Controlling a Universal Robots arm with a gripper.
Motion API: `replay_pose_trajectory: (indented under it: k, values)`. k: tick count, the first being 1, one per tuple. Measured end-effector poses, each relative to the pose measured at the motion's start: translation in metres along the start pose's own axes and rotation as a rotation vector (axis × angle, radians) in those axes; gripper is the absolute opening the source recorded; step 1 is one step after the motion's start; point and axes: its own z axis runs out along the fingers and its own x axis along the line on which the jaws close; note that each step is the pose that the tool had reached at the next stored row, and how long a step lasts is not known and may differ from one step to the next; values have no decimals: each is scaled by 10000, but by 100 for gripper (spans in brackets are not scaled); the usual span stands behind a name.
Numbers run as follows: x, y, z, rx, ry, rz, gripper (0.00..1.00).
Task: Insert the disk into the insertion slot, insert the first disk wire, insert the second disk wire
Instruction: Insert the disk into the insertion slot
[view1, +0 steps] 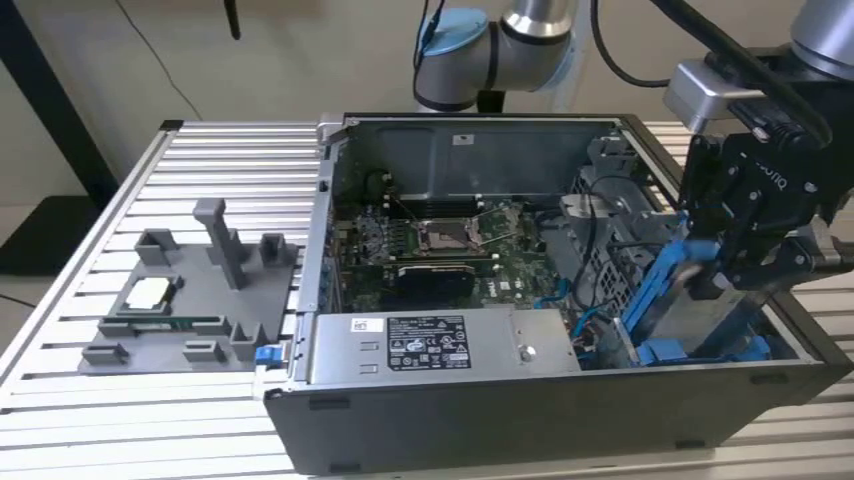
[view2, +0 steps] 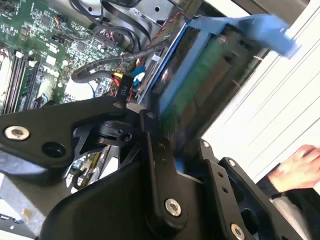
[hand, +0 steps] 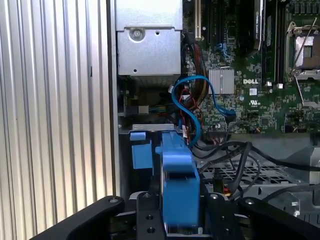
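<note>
At the exterior view's right, the gripper (view1: 710, 278) clamps the disk (view1: 663, 300), which tilts steeply over the near right corner of the open computer case (view1: 534, 420). The power supply (view1: 427, 345) lies along the case's near wall, with the motherboard (view1: 441, 240) beyond it. A grey parts tray (view1: 200, 300) sits on the ribbed table (view1: 134, 410) at the exterior view's left.

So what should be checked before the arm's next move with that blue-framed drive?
1. Disk held between the jaws: ok.
2. Disk fully in the slot: not ok. It is tilted, with its top above the case rim.
3. Blue cable and black wires out of the disk's way: cannot tell, but they lie close to it.
4. People clear: not ok. A hand is near the arm in the second wrist view.
5. Case open: ok.
</note>
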Motion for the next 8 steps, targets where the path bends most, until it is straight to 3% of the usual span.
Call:
replay_pose_trajectory:
  k: [1,2,4,8]
  values:
    - [0,0,-1,-1,0,0,34]
    - [-1,0,-11,-3,-2,1,41]
    - [-6,3,-53,-3,-14,11,41]
    - [-43,9,-88,-6,-141,12,41]
